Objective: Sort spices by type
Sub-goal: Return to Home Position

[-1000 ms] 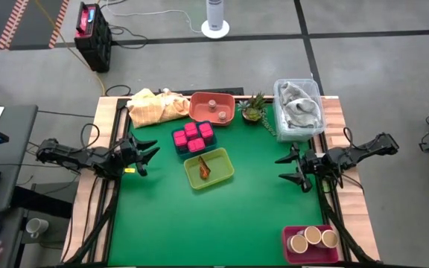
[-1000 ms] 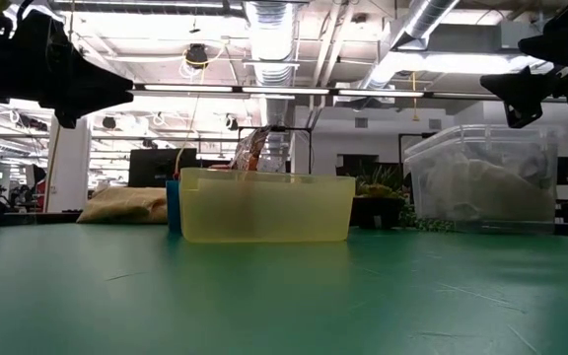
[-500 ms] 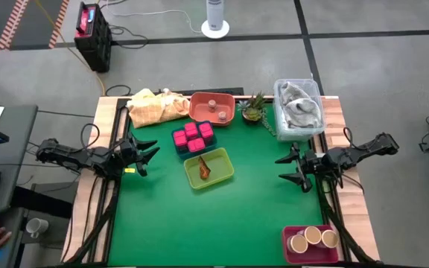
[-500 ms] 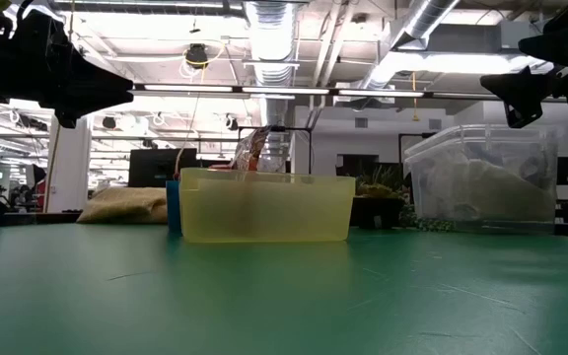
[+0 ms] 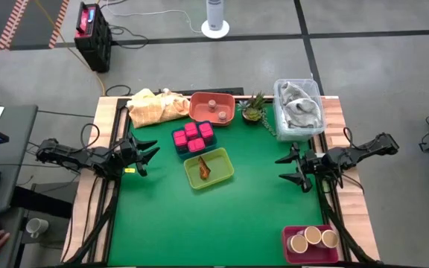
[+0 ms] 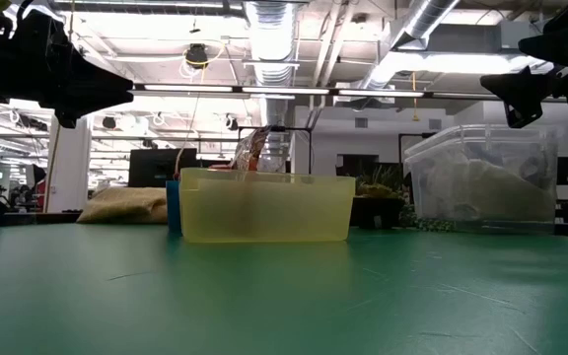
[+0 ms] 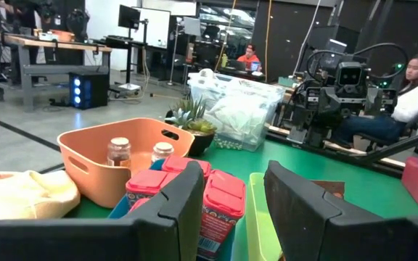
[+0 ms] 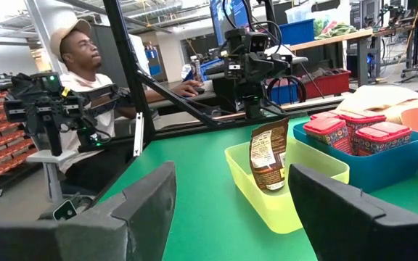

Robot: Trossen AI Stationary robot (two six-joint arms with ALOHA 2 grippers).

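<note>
Across green worktop [image 5: 170, 223]: pink-lidded square spice cans [image 5: 193, 136] at 12 o'clock, brown pouch [image 5: 204, 168] centre, tan round jars [image 5: 312, 238] at 5. Left jaws at 9, right jaws at 3, spread, empty. Could clip yellow plastic bin [image 5: 226, 176] if sagging.

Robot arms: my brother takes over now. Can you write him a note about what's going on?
Left gripper: open, empty, at the table's left edge. Right gripper: open, empty, at the right edge.
Red cans in the blue bin, brown packet in the yellow bin, tan jars in the pink bin, two small jars in the orange bin.
Done: every type looks binned. Left: apparently nothing.
</note>
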